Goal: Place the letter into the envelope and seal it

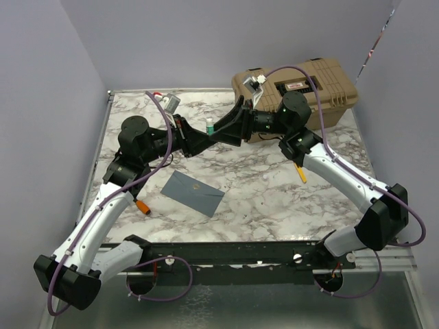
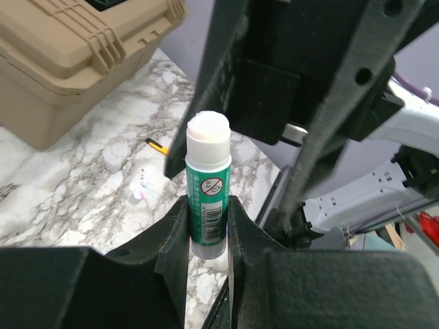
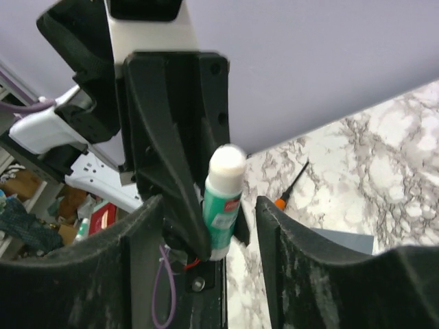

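The slate-grey envelope [image 1: 193,193] lies flat on the marble table in front of the arms, with its corner also showing in the right wrist view [image 3: 346,241]. The letter is out of view. Both grippers meet in the air above the table's middle back. My left gripper [image 1: 206,136] [image 2: 207,214] is shut on the lower body of a green glue stick [image 2: 208,181] with a white top, held upright. My right gripper [image 1: 223,130] [image 3: 208,209] stands open, its jaws on either side of the glue stick [image 3: 223,195] with a gap on both sides.
A tan hard case [image 1: 302,89] sits at the back right, close behind the right wrist. An orange-handled screwdriver [image 1: 142,205] lies left of the envelope. A yellow tool [image 1: 301,171] lies under the right forearm. Purple walls close in on the left, back and right.
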{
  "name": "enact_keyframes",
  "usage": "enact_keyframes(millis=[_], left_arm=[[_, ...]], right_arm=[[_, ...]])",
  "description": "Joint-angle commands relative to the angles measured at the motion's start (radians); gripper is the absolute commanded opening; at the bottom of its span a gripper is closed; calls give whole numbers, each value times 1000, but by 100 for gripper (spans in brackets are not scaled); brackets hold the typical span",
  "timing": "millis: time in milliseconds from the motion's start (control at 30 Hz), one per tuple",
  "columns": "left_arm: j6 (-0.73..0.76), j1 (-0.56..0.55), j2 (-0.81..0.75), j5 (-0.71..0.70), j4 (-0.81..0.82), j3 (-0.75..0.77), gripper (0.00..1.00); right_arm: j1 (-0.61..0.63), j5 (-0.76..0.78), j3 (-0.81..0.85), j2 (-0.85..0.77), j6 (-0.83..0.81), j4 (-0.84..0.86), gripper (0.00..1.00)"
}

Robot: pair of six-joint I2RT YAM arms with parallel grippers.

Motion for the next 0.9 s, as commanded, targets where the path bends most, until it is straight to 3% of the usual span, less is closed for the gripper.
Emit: enact_keyframes(millis=[0, 100, 333, 867], left_arm=[[3, 18, -8, -65, 43, -17, 0], [7, 18, -16, -92, 63, -30, 0], [-48, 18, -11, -125, 117, -32, 0], [-134, 18, -5, -97, 210, -71, 0]], right_arm=[[14, 64, -76, -65, -5, -16, 61], [13, 104, -166, -89, 54, 104, 65], [31, 106, -181, -59, 70, 128, 67], [38, 155, -122, 32, 167, 318, 38]])
